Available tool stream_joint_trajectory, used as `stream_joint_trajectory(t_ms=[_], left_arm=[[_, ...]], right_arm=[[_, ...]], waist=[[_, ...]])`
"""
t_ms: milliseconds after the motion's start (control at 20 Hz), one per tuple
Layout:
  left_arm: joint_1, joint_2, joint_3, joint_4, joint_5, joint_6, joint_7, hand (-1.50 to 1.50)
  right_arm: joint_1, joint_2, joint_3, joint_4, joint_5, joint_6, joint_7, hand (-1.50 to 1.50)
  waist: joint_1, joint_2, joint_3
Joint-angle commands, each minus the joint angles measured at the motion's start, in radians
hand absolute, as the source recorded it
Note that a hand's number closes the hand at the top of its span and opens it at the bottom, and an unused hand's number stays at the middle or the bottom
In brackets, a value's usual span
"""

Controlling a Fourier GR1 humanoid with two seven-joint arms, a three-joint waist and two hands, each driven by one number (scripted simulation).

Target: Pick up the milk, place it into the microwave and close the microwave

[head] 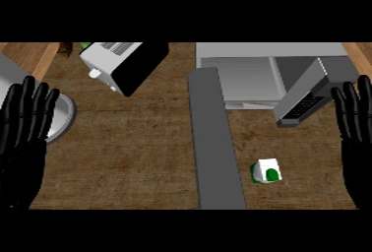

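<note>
A kitchen, seen from above. A wooden counter carries the usual kitchen appliances: a microwave with its door swung open at the upper right, and a toaster, white with slots on top and a black side, at the upper left. A round metal rim at the left edge, probably the base of a paper towel holder, lies partly hidden. A small carton of milk stands on the counter below the microwave. A grey strip crosses the wood.
</note>
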Motion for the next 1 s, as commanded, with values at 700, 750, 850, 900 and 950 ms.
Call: stream_joint_trajectory(t_ms=[700,750,850,900,950], left_arm=[[0.280,-0.113,-0.107,0.033,0.182,0.090,-0.128,-1.50],[0.347,-0.104,-0.132,-0.021,0.171,0.053,-0.121,-1.50],[0.389,-0.113,-0.190,0.020,0.139,0.067,-0.209,-1.50],[0.410,-0.113,-0.239,0.089,0.136,0.086,-0.300,-1.50],[0.301,-0.099,-0.109,0.102,0.202,0.037,-0.204,-1.50]], right_arm=[[0.633,0.085,0.324,-0.213,0.175,-0.021,-0.108,-1.50],[0.532,0.067,0.254,-0.162,0.136,-0.005,-0.055,-1.50],[0.587,0.084,0.278,-0.168,0.137,-0.024,-0.109,-1.50],[0.596,0.072,0.278,-0.171,0.133,-0.013,-0.114,-1.50],[0.558,0.076,0.264,-0.130,0.143,-0.030,-0.107,-1.50]], waist=[[0.000,-0.001,-0.013],[0.009,0.001,-0.013],[0.006,0.001,-0.013],[0.005,0.001,-0.013],[0.005,0.003,-0.013]])
